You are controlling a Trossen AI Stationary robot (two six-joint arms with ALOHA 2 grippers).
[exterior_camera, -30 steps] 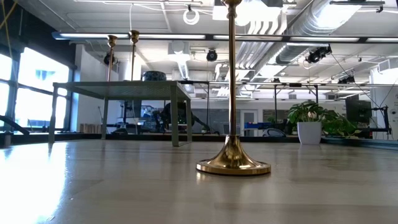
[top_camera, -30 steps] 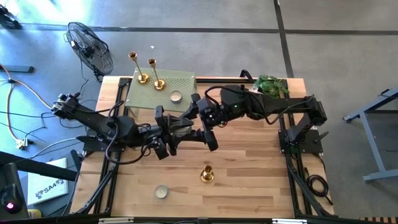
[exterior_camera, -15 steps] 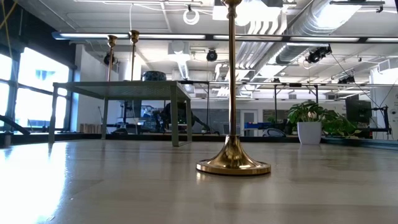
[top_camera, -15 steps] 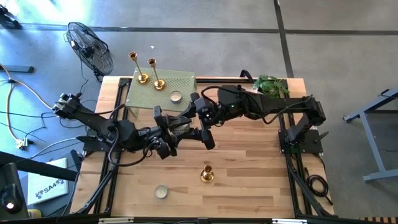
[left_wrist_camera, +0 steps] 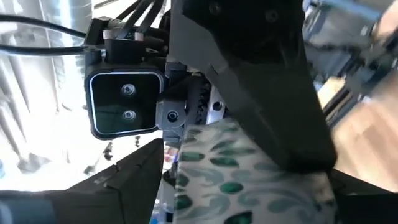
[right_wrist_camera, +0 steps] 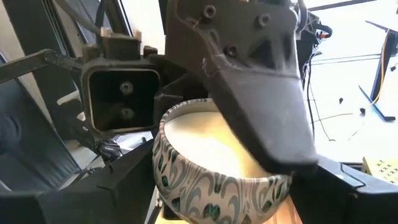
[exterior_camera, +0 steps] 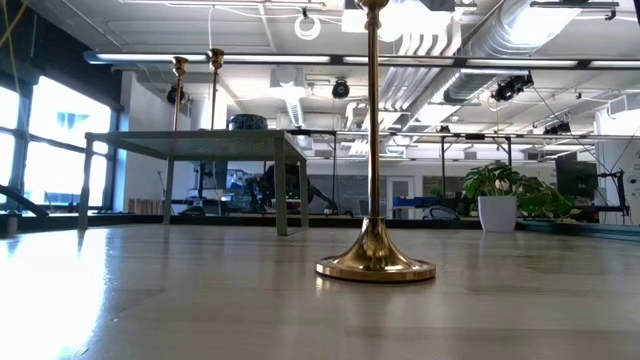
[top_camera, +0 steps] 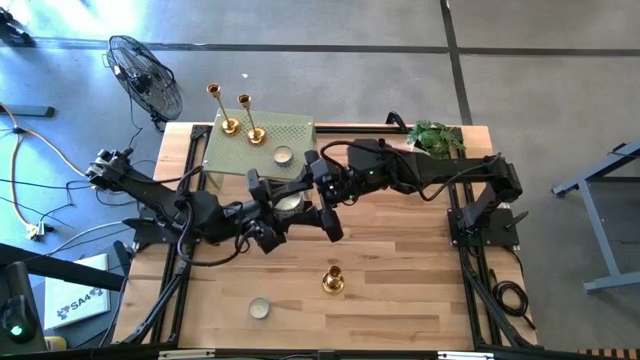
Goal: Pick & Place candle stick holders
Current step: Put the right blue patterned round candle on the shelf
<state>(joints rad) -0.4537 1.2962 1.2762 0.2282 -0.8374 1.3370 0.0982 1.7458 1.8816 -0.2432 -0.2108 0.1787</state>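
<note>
Two gold candle stick holders [top_camera: 228, 118] [top_camera: 252, 128] stand by their bases on a green raised stand [top_camera: 290, 132] at the far left. A third [top_camera: 333, 280] [exterior_camera: 375, 262] stands on the table near the front. Above mid-table both grippers meet around a small candle cup [top_camera: 288, 203] [right_wrist_camera: 217, 171] with a green-patterned wall and white wax. My right gripper [top_camera: 305, 195] [right_wrist_camera: 224, 186] is shut on it. My left gripper [top_camera: 280, 214] [left_wrist_camera: 249, 186] stands open, its fingers on either side of the cup, one finger [right_wrist_camera: 261, 93] lying across the white top. My right gripper pinches the cup's patterned wall [right_wrist_camera: 163, 180] between its two fingers, one on each side, coming about level from the table's right. The cup is lifted well clear of the table, its white top tilted. My left gripper: whether its fingers touch the cup, I cannot tell.
A tea light [top_camera: 283, 155] sits on the green stand, another [top_camera: 259, 308] near the table's front edge. A potted plant [top_camera: 437, 137] stands at the far right corner. A fan [top_camera: 145, 75] stands off the table at the far left.
My left gripper has rolled about its wrist while staying in place. The cup's white top, hidden between the grippers before, now shows from above. The candle stick holders have not moved.
</note>
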